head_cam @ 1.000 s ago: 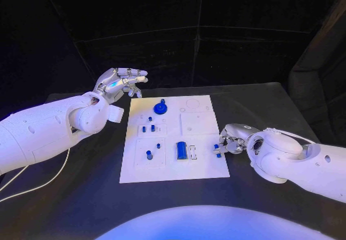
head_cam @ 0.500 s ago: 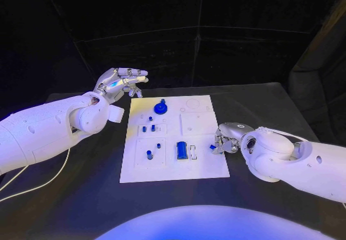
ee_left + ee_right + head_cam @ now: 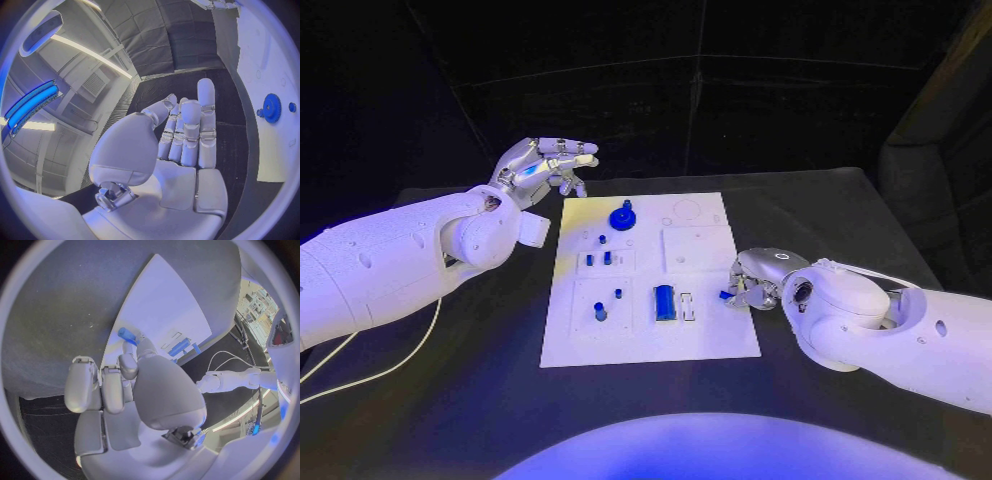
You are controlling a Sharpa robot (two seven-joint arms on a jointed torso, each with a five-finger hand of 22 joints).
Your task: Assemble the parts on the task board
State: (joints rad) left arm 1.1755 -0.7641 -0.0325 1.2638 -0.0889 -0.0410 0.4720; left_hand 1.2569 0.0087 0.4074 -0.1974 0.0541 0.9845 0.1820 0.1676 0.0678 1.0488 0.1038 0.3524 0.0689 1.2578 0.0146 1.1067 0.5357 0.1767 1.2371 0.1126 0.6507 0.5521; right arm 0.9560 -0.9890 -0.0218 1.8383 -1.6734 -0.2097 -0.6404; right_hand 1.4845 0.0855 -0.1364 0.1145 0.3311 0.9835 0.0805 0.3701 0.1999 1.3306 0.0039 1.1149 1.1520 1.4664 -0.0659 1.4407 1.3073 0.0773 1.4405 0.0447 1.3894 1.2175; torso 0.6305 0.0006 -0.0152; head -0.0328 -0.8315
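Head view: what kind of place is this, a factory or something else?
Probably a robotics test lab, not a factory: a black table closed in by dark curtains, a white task board with small blue parts, such as a blue gear, and ceiling light strips in the left wrist view.

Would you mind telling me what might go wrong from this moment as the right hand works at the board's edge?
The right hand pinches a small blue peg by its fingertips at the white task board's right edge; so light a hold might let it slip. Its big white forearm lies close beside the board and could nudge it. The left hand hovers off it, steadying nothing.
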